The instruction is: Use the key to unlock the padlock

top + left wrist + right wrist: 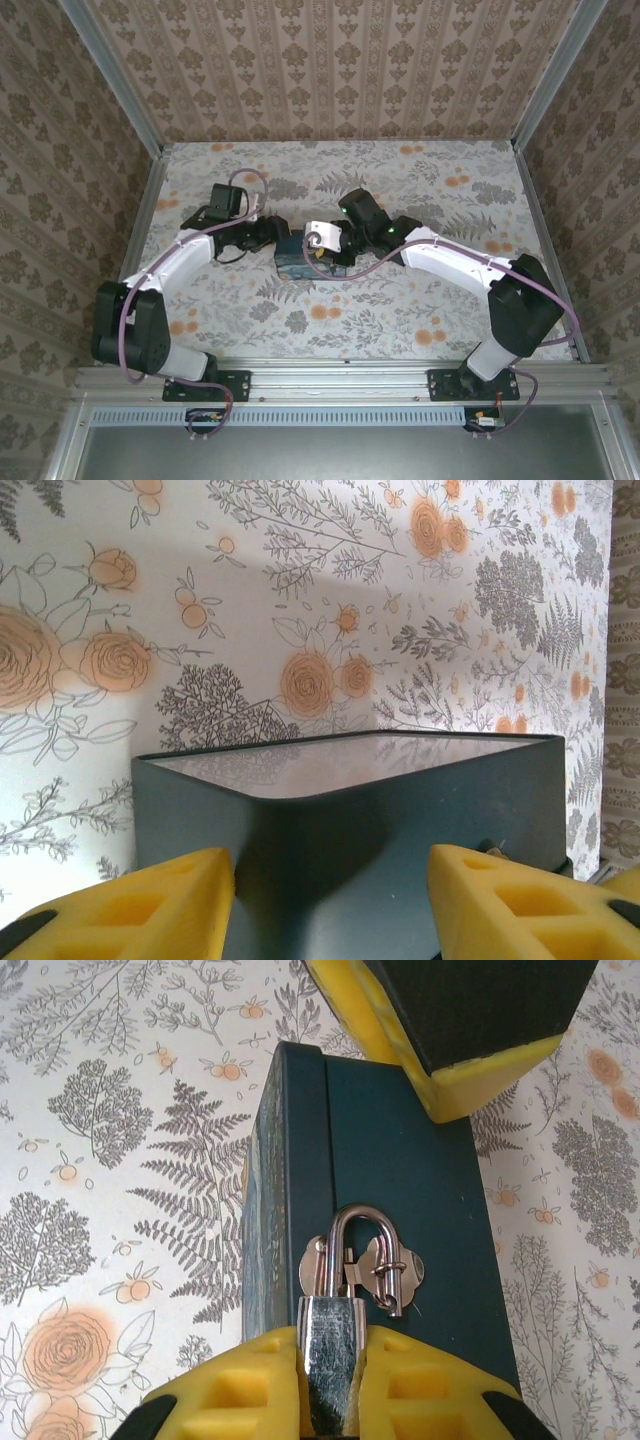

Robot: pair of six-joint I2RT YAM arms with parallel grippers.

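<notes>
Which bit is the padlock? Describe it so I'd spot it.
On the floral table sits a dark blue rectangular tin with a silvery hasp on its side. The small shiny metal padlock loops through that hasp, its body pinched between the right tool's yellow pads. Unlike the flat hasp, it is a blocky chunk topped by a thin curved shackle.

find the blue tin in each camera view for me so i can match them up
Top external: blue tin at table centre.
Left wrist: lower middle, between the yellow pads.
Right wrist: centre, rising behind the padlock.
Shared landmark: the floral tabletop.
</notes>
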